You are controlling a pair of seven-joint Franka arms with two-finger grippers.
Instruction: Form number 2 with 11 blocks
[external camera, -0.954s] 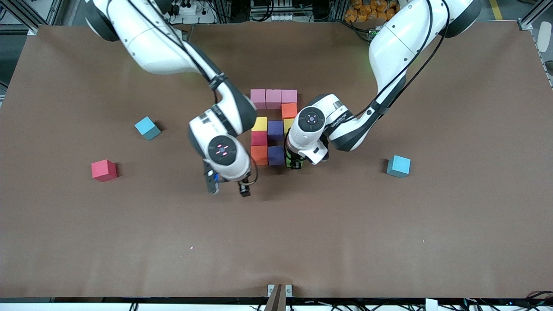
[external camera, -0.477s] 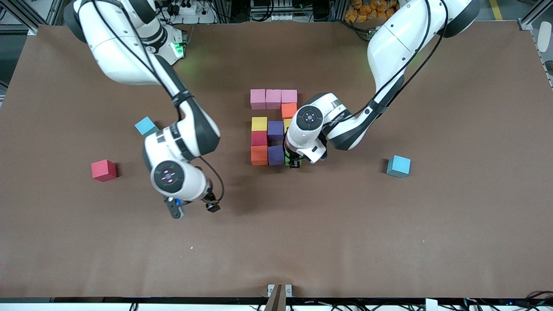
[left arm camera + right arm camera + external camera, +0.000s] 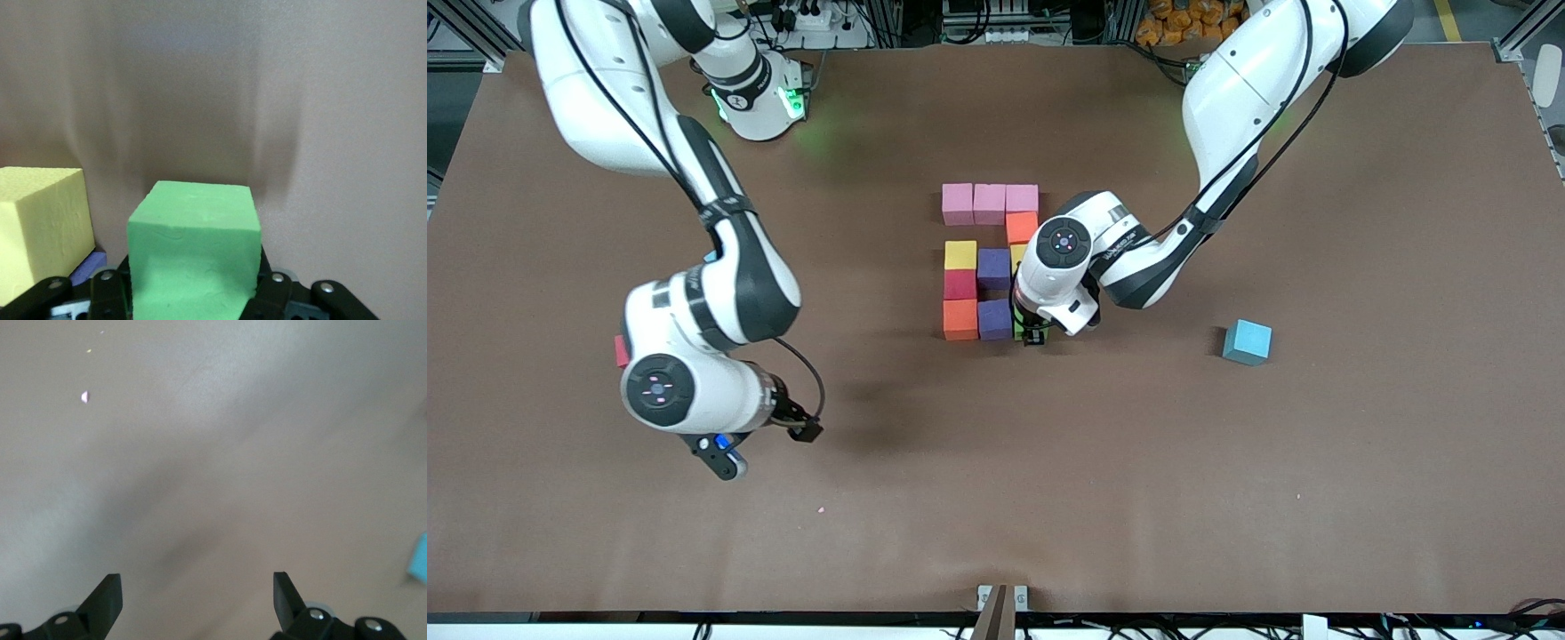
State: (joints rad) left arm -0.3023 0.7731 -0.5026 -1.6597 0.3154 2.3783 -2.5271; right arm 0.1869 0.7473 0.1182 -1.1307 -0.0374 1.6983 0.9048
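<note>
1. Toward 8 o'clock over the table (image 3: 996,498), right gripper (image 3: 197,587) hangs with its claw spread wide and empty.
2. Number 2 (image 3: 993,267) lies at centre, pink row at 12 o'clock.
3. Left gripper (image 3: 1032,336) is at the digit's 5 o'clock corner with the green cube (image 3: 193,260); pinching or released, cannot tell.
4. Light-blue cube (image 3: 1247,342) lies at 3 o'clock.

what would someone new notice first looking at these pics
Probably the number 2 of coloured cubes mid-table, its pink top row farthest from the front camera. Next, the left gripper down at the digit's near corner, its fingers around the green block beside a yellow one. The right gripper hangs open over bare table toward the right arm's end, its arm hiding most of a red cube.
</note>
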